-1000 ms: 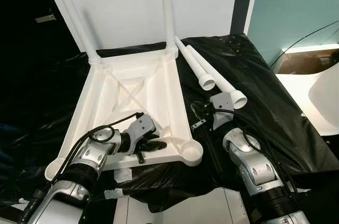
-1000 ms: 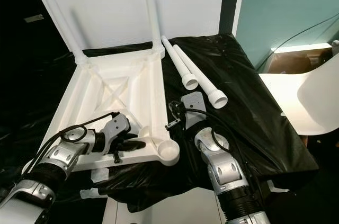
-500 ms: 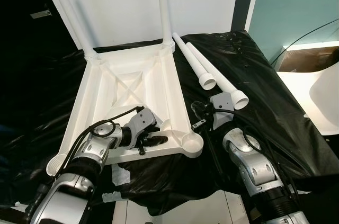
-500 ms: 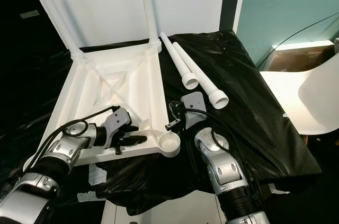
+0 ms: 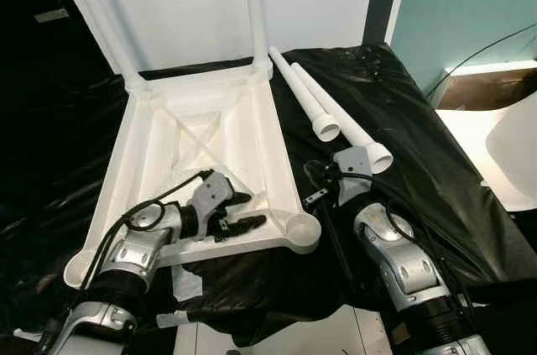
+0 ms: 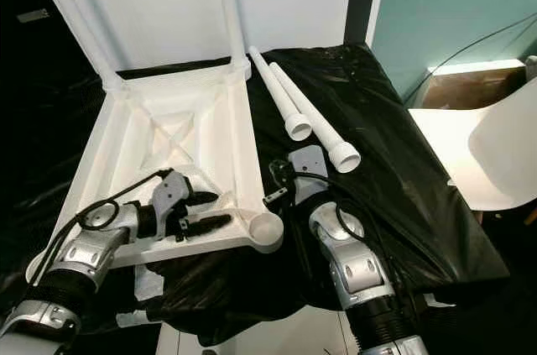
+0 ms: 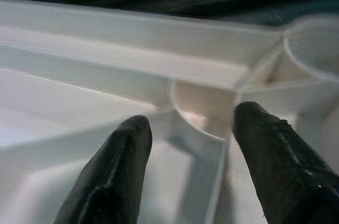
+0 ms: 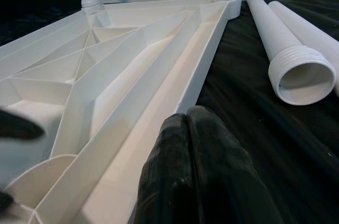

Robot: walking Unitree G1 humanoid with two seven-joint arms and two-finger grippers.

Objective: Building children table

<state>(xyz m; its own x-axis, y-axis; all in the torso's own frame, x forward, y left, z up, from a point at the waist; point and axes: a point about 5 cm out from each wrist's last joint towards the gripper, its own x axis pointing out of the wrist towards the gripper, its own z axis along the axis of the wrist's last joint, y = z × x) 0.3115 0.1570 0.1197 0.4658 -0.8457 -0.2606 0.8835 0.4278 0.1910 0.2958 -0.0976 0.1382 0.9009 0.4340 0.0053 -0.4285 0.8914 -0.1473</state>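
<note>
White plastic tabletop, upside down on the black sheet, lay beneath the spread-fingered left gripper, while the clenched right gripper waited near two loose legs, their sockets unfilled.

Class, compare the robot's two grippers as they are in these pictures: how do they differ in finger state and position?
The left gripper has its fingers open, reaching inside the upturned white table top near its corner socket. The right gripper has its fingers shut, over the black sheet beside the table top's edge. Both have black fingers.
</note>
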